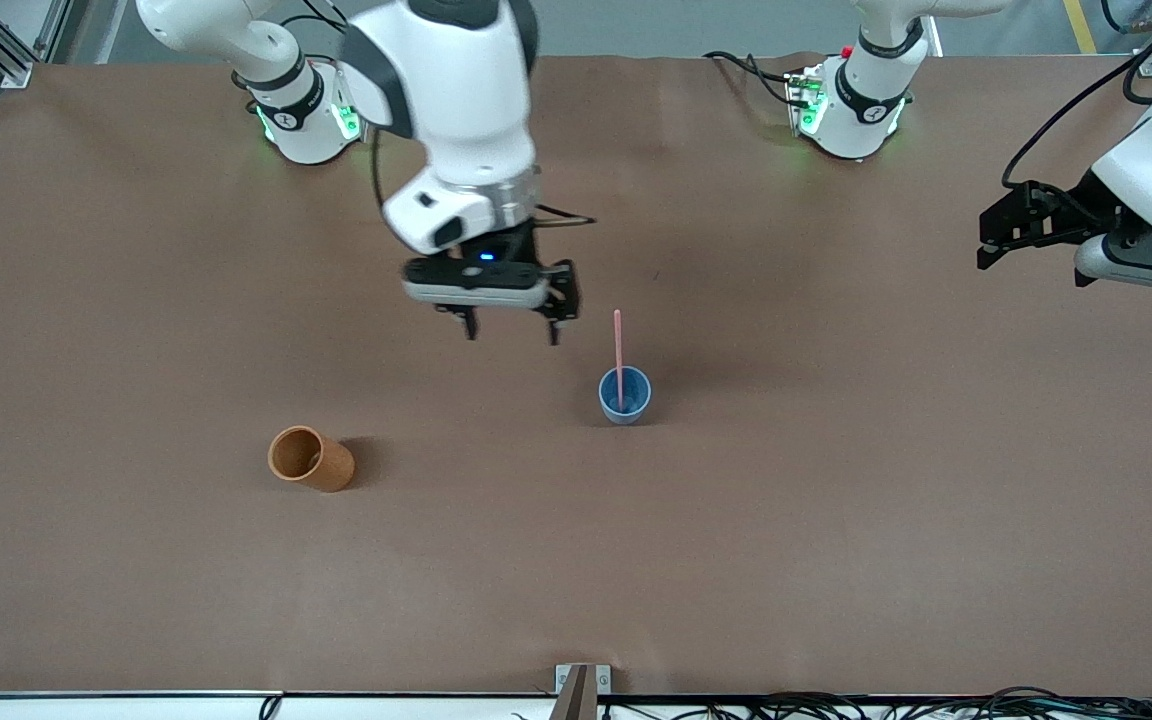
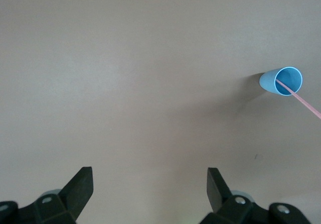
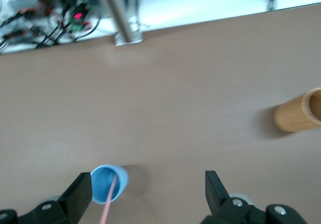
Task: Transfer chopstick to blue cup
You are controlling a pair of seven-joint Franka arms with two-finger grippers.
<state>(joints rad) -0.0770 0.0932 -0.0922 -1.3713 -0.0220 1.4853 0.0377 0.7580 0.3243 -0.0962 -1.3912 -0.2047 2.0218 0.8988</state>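
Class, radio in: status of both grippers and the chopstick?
Right gripper open, empty, above table beside blue cup. Left gripper open, waiting. Chopstick standing in blue cup. Nothing obstructing.

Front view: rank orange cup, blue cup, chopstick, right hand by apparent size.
1. right hand, up in the air, so nearness inflates it
2. orange cup
3. blue cup
4. chopstick: longer than the blue cup, far thinner
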